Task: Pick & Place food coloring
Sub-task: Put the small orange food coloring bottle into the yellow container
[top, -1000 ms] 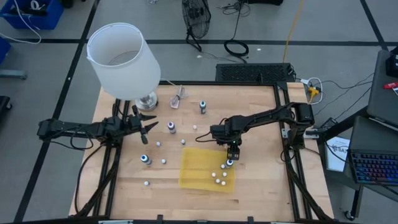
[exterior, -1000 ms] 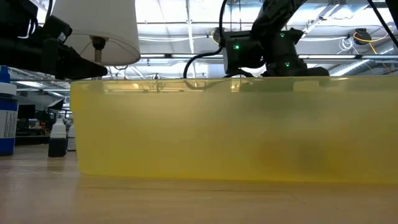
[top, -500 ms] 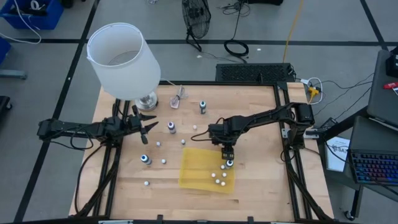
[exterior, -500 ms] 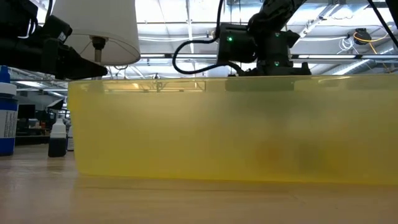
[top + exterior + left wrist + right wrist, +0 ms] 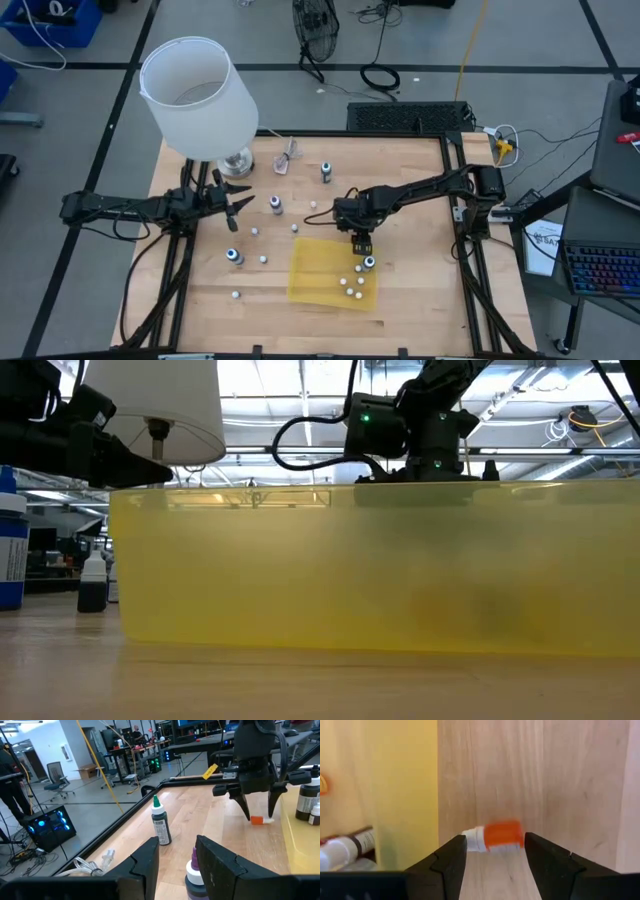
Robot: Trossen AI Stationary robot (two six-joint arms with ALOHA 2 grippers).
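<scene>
Food coloring bottles are scattered over the wooden table: dark-bodied ones (image 5: 325, 172), (image 5: 276, 206), (image 5: 233, 256) stand upright, and tiny pale ones (image 5: 254, 231) lie between them. Several more (image 5: 355, 282) lie in the flat yellow tray (image 5: 310, 270). My right gripper (image 5: 360, 243) is open and points down just past the tray's far edge. Its fingers stand on either side of a tiny orange bottle with a white cap (image 5: 492, 836), which lies on its side on the wood (image 5: 260, 820). My left gripper (image 5: 243, 205) is open and hovers level near the lamp, with a purple-capped bottle (image 5: 192, 872) in front of it.
A lamp with a white shade (image 5: 195, 95) stands at the table's far left corner. A bundled white cord with a clear plug (image 5: 287, 160) lies near it. A green-capped bottle (image 5: 160, 822) stands on the far side. The tray's wall (image 5: 370, 570) fills the low view.
My right gripper has moved a little toward the table's left and far edge, from over the tray's bottles to the bare wood beside the tray's far edge. The left arm has kept still.
</scene>
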